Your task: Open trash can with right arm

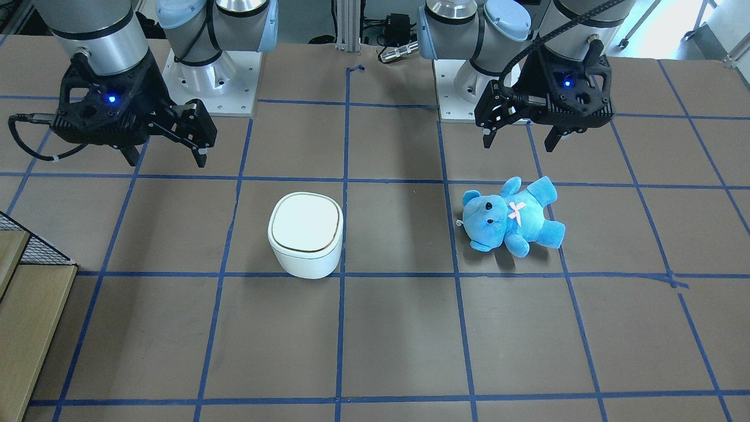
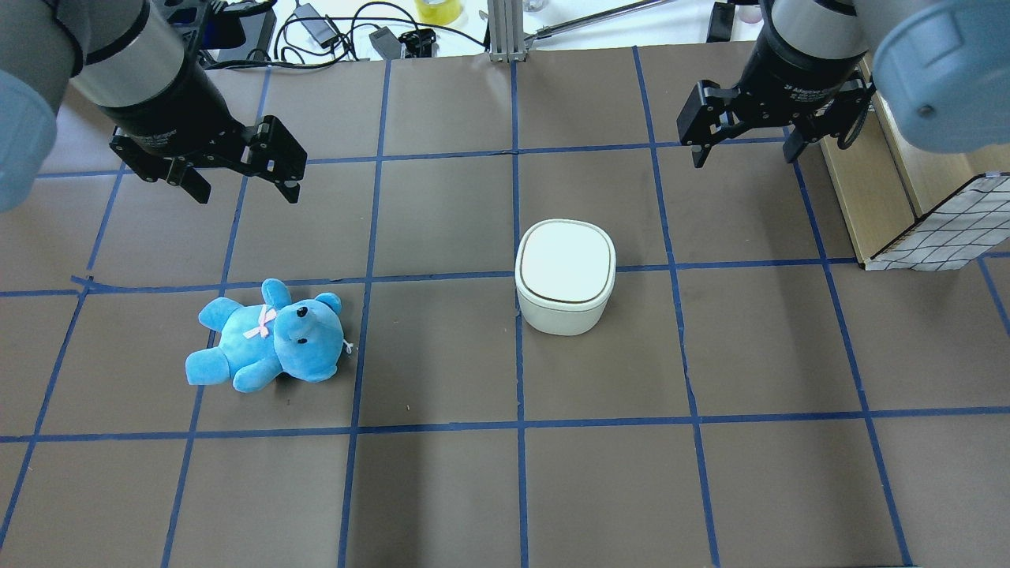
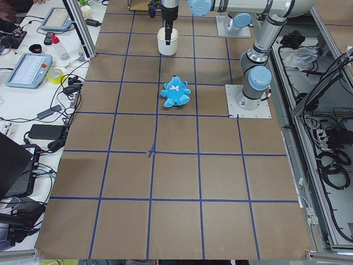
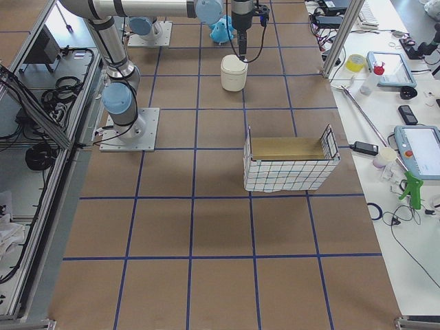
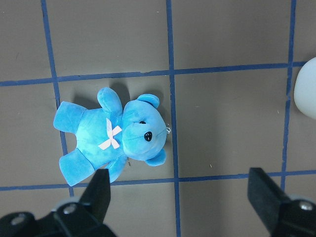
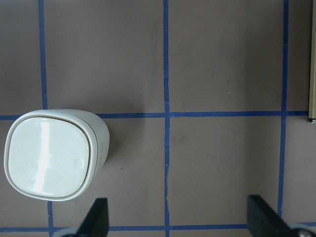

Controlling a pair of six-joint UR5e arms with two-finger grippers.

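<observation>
Over on the left, the left tool (image 2: 246, 189) hangs in the air, fingers spread wide, nothing in them. Below it a blue teddy bear (image 2: 268, 335) lies on its back on the table (image 2: 442, 489), pink bow up. Across to the middle: the trash can (image 2: 565, 308) stands upright just beside a blue tape line (image 2: 520, 394), its white lid (image 2: 565, 256) flat and closed. On to the right, the right tool (image 2: 744, 154) hovers clear of the can, fingers wide apart and empty, touching nothing. At the far right edge sits a wire basket (image 2: 943, 229).
</observation>
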